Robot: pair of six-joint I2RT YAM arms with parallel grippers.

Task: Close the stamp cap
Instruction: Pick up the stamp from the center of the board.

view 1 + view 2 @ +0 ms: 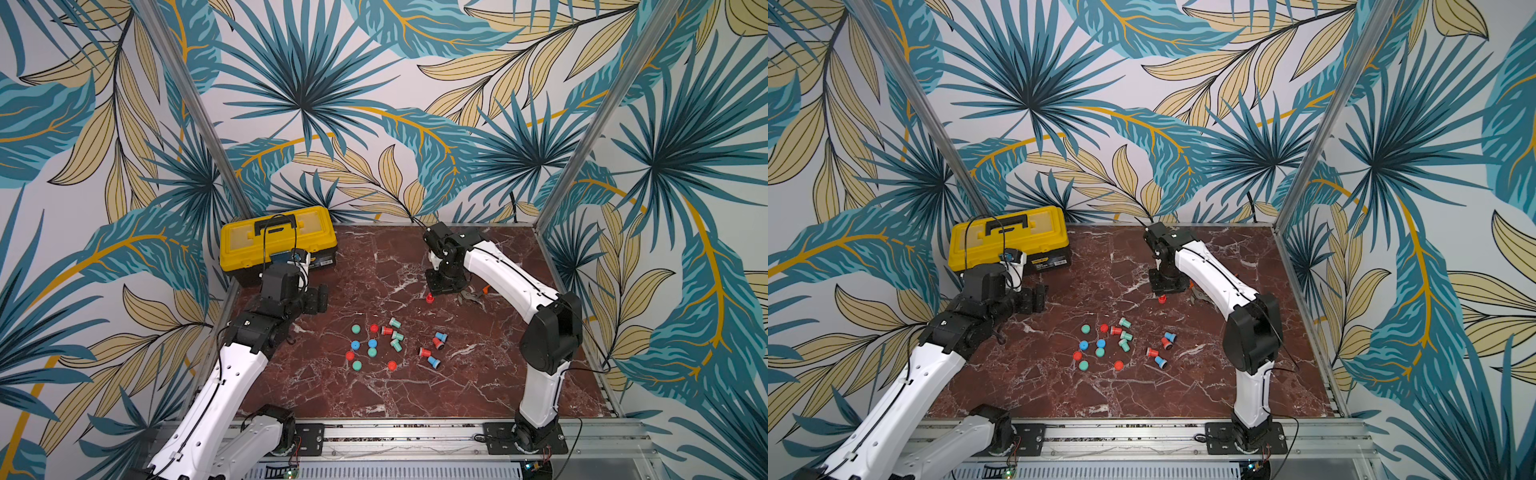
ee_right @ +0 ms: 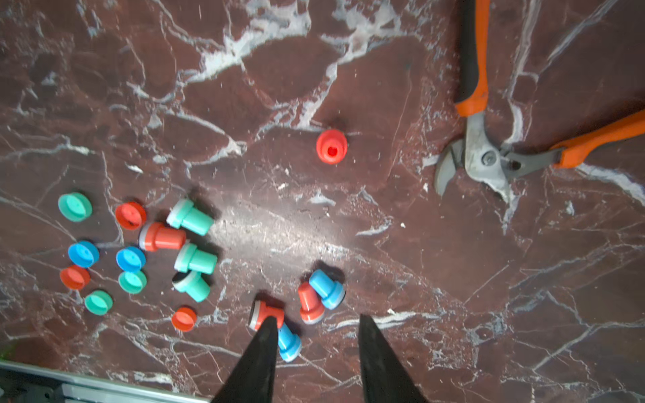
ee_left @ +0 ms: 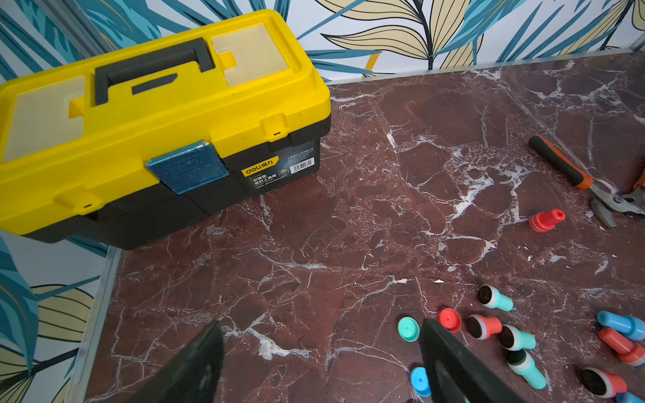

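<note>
A red stamp (image 1: 429,297) (image 2: 331,146) stands alone at mid-back of the marble table, wide end down. My right gripper (image 1: 432,286) (image 2: 317,317) hangs just above it, open and empty. Several uncapped teal, red and blue stamps (image 1: 397,336) (image 2: 195,258) lie on their sides at the table's middle. Several loose round caps (image 1: 356,329) (image 2: 75,206) sit to their left. My left gripper (image 1: 318,297) (image 3: 321,322) hovers open and empty to the left of the caps.
A closed yellow toolbox (image 1: 278,239) (image 3: 157,115) stands at the back left corner. Orange-handled pliers (image 1: 471,296) (image 2: 488,153) lie open just right of the upright red stamp. Aluminium frame posts and patterned walls bound the table.
</note>
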